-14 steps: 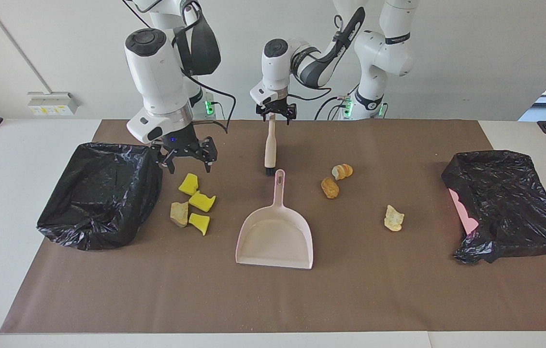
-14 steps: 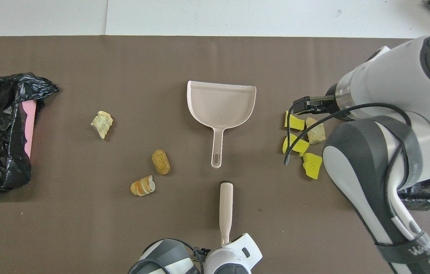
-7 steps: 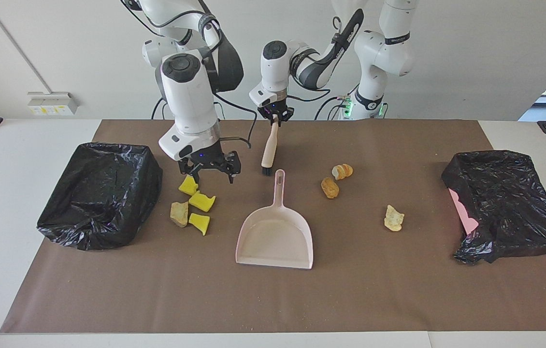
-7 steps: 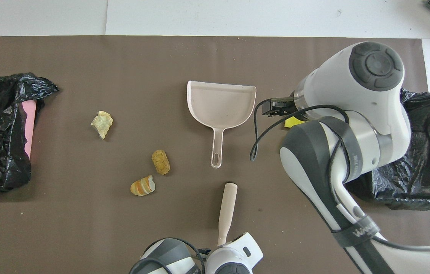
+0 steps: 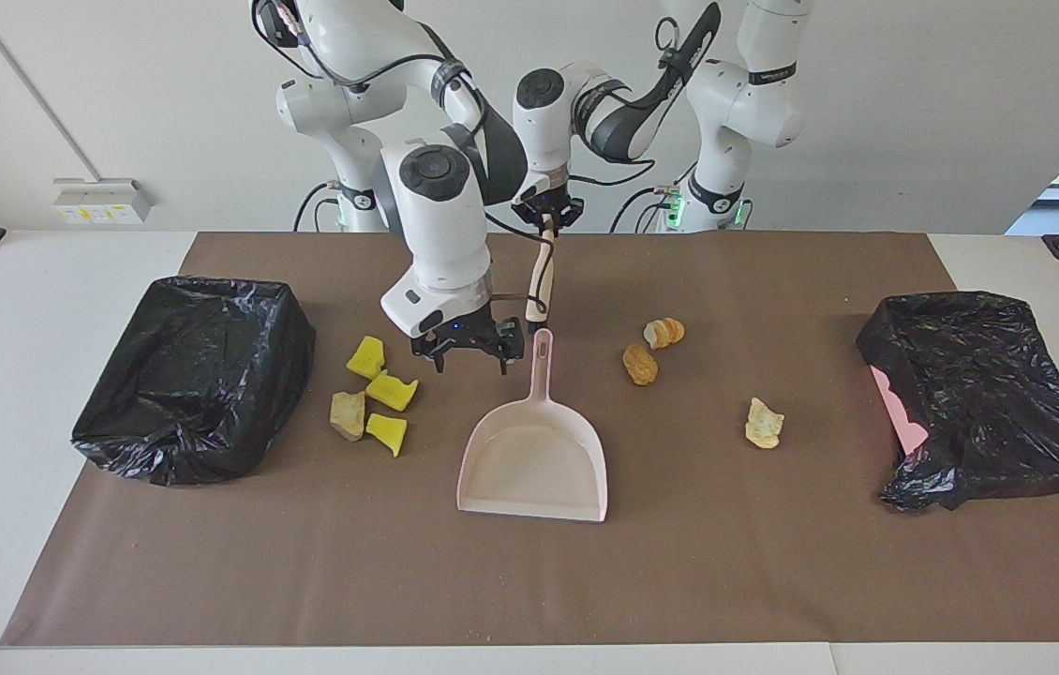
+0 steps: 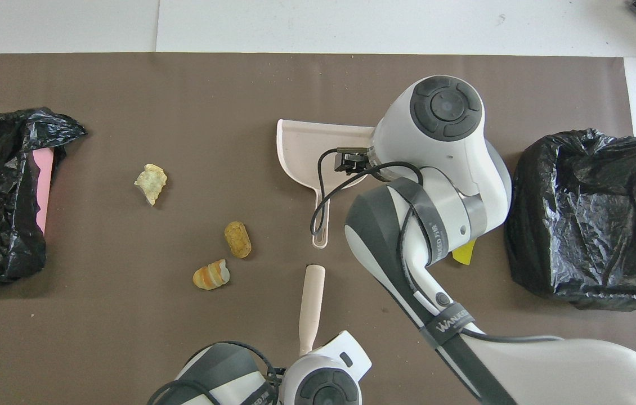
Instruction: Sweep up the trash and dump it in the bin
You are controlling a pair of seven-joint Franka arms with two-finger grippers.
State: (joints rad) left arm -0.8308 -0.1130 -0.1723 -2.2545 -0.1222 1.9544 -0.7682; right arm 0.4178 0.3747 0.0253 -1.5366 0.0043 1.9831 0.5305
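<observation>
The right gripper [image 5: 469,353], jaws spread and empty, hovers beside the dustpan [image 5: 534,459] handle, whose long axis points toward the robots, while the left gripper [image 5: 547,217], jaws clamped on the brush [image 5: 541,279], starts to lift it; trash [image 5: 370,394] lies toward the right arm's bin [image 5: 192,375].

A dustpan [image 5: 534,459] is laid mid-table on a mat [image 5: 529,581], its handle [image 5: 543,361] pointed toward the robots. A brush [image 5: 542,272] is held tilted over the mat just robot-ward of the handle tip. A cluster of four scraps [image 5: 372,398] is placed between the dustpan and a bag-lined bin [image 5: 197,375] at the right arm's end. Two bread-like pieces [image 5: 652,349] are set beside the dustpan handle toward the left arm's end, nearly touching each other; a lone scrap [image 5: 763,423] lies farther from the robots, between them and a second bag-lined bin [image 5: 984,398] at the left arm's end.
</observation>
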